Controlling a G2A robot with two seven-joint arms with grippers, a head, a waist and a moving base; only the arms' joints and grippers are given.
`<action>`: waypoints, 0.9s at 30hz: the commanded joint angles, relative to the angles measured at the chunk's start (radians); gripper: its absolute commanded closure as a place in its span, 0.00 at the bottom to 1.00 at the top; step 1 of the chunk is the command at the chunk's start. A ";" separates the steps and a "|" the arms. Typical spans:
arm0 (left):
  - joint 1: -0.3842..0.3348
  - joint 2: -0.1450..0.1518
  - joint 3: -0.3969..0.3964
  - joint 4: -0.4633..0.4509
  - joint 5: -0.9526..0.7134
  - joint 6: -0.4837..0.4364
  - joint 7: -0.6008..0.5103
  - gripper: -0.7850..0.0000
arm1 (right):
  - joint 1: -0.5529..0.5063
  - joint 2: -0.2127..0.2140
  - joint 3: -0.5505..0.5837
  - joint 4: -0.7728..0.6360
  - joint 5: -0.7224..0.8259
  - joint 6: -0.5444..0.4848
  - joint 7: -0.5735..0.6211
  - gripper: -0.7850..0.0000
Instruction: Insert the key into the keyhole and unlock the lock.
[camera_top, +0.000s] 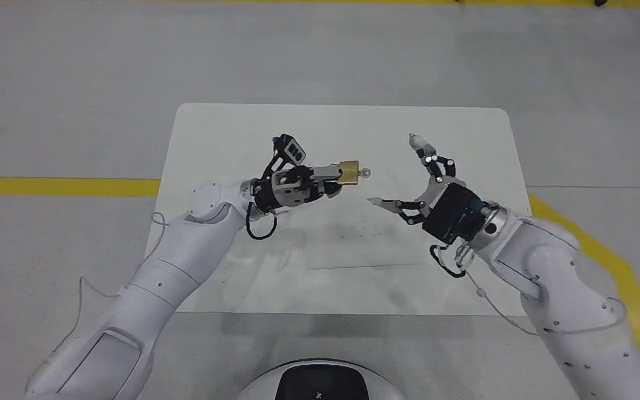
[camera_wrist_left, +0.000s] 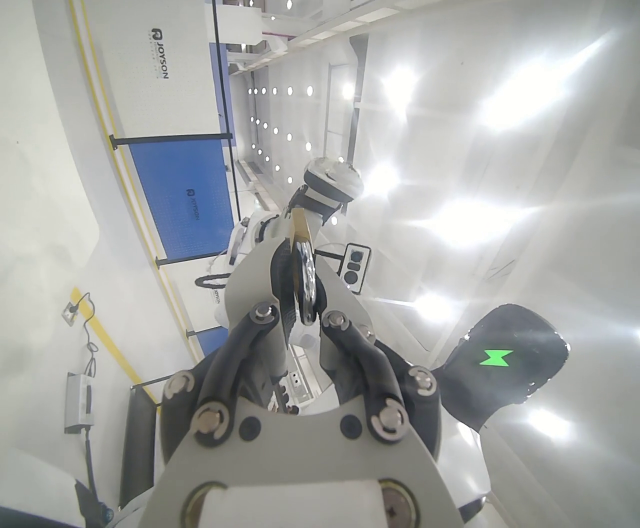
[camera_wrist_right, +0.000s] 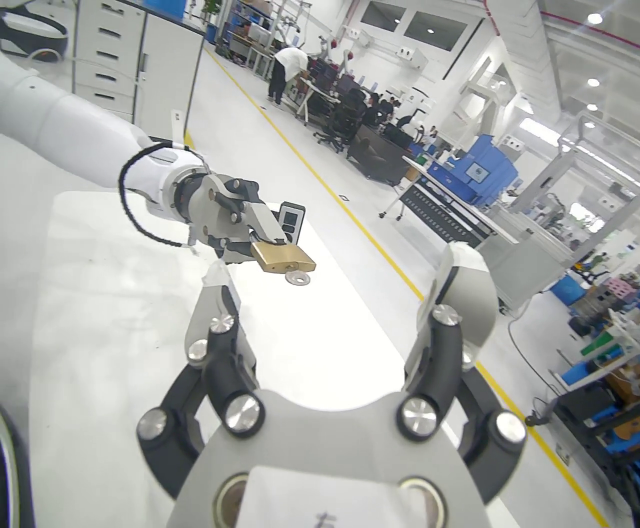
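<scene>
L gripper fingers clamped on shackle end of lock, held in air over mid worktop, brass body pointing right. Key head sticks out of lock's right end, seated in the body; can't tell if shackle is popped. R gripper fingers spread wide, nothing in them, just right of key, not touching. Yellow floor line runs off left of worktop.
</scene>
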 joint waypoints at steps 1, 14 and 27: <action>0.007 0.005 -0.010 -0.015 0.005 0.035 -0.040 1.00 | 0.000 0.006 0.028 0.007 -0.007 -0.080 0.023 0.47; 0.004 0.015 -0.051 -0.041 0.076 0.124 -0.104 1.00 | 0.080 0.003 -0.020 0.058 0.009 -0.261 0.074 0.61; 0.003 0.008 -0.053 -0.047 0.098 0.163 -0.111 1.00 | 0.089 -0.005 -0.057 0.041 -0.087 -0.242 0.052 0.63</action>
